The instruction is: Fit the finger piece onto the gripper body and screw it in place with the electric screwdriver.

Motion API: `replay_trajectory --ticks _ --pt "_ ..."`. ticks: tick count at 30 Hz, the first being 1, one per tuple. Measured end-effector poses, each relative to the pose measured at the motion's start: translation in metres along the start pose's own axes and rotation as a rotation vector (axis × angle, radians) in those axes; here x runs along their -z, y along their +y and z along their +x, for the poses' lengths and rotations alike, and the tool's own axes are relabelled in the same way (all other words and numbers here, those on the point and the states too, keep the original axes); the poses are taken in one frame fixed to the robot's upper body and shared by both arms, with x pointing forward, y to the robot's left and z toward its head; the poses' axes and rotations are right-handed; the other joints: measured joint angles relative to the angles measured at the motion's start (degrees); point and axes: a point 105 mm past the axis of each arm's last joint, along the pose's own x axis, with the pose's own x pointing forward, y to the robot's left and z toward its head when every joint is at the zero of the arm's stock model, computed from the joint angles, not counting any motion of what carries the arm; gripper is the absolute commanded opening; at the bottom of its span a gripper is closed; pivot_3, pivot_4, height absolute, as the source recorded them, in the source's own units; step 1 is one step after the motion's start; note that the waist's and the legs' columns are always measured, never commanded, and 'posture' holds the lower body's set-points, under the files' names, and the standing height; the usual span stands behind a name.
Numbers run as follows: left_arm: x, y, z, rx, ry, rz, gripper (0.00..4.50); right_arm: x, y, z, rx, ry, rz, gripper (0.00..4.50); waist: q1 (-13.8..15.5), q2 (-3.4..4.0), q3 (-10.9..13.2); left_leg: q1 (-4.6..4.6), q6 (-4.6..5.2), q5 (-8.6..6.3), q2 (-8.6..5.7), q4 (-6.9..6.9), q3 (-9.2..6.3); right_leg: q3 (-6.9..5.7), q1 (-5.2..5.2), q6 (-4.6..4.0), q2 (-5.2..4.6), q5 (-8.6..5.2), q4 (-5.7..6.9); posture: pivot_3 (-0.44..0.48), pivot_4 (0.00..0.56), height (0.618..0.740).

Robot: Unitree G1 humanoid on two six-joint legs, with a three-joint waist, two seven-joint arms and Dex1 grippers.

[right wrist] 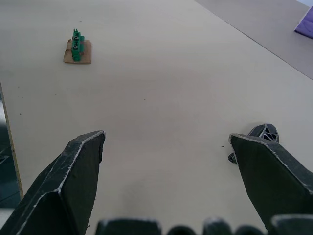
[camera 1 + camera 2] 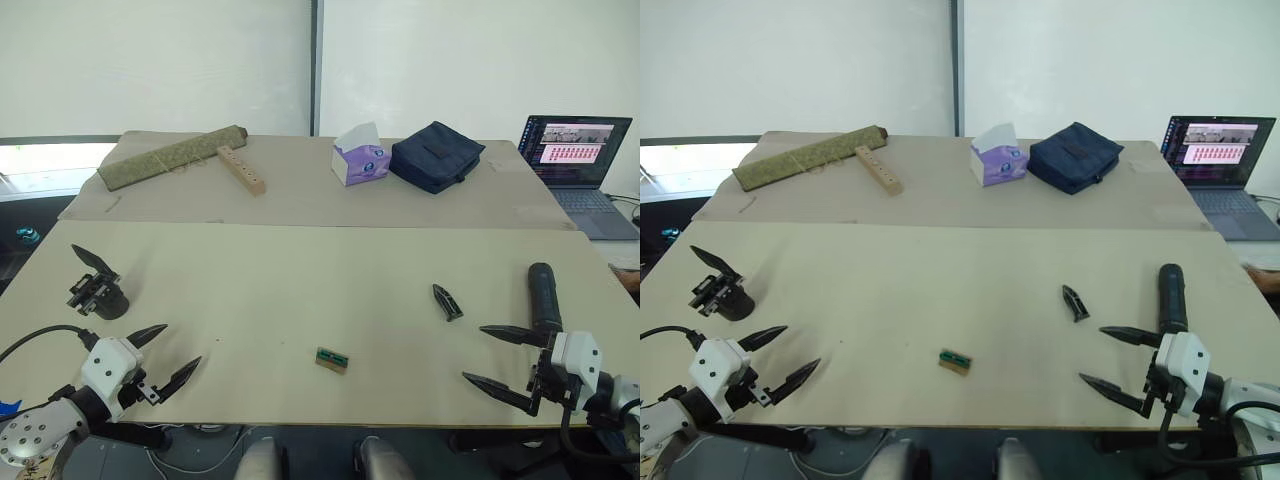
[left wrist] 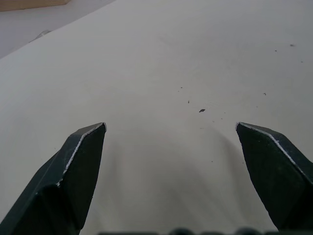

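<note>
Bright, even daylight; glare at window [image 2: 55, 158] upper left; soft shadows; wrist views slightly soft near fingers.

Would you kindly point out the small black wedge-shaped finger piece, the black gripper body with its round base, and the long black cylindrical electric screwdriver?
finger piece [image 2: 447, 302]: left eye view, mid-body.
gripper body [image 2: 97, 290]: left eye view, central block.
electric screwdriver [image 2: 544, 292]: left eye view, middle of the barrel.

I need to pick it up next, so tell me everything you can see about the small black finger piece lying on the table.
The finger piece is a small black wedge, plastic by its look, tapering to a point. It lies flat and loose on the beige table, on the robot's right side. The electric screwdriver lies apart from it, further right, and the right gripper hovers open nearby without touching it. The right wrist view shows openwork ribbing at one end.
</note>
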Motion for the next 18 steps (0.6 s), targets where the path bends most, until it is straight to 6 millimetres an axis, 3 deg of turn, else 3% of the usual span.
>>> replay_trajectory --ticks 4,8,11,13,18 --pt "-0.005 -0.001 -0.012 -0.05 -0.068 -0.156 4.5 -0.006 -0.004 0.01 -0.018 -0.029 -0.021 4.47 -0.78 -0.04 0.02 0.0 0.0 0.0 0.1 0.0 0.04 0.01 -0.03 0.0 -0.01 0.02 0.0 0.0 0.15 0.74" --pt "-0.012 0.012 -0.034 -0.26 -0.168 -0.293 4.5 -0.014 -0.001 0.035 -0.061 -0.076 0.015 4.47 -1.31 -0.04 0.02 0.03 0.01 0.0 0.08 0.0 -0.02 0.0 -0.02 0.16 0.04 0.11 0.06 0.0 0.15 0.74" --pt "0.003 0.014 -0.056 -0.414 -0.148 -0.333 4.5 -0.026 0.007 0.054 -0.079 -0.17 0.033 4.47 -1.33 -0.03 0.01 0.02 0.0 -0.01 0.06 -0.01 -0.04 0.0 -0.03 0.15 0.07 0.09 0.06 0.0 0.15 0.74" --pt "0.019 0.012 -0.074 -0.517 -0.11 -0.364 4.5 -0.043 0.014 0.068 -0.101 -0.303 0.052 4.47 -1.29 -0.06 0.03 0.0 0.0 -0.01 0.04 0.0 -0.04 0.01 -0.04 0.1 0.06 0.05 0.04 0.0 0.15 0.74" --pt "0.045 0.023 -0.12 -0.792 -0.051 -0.398 4.5 -0.071 0.022 0.08 -0.157 -0.508 0.061 4.47 -0.78 -0.39 0.03 0.0 0.0 -0.01 0.03 0.02 -0.13 -0.07 -0.03 0.11 0.02 -0.07 -0.04 0.0 0.15 0.74"
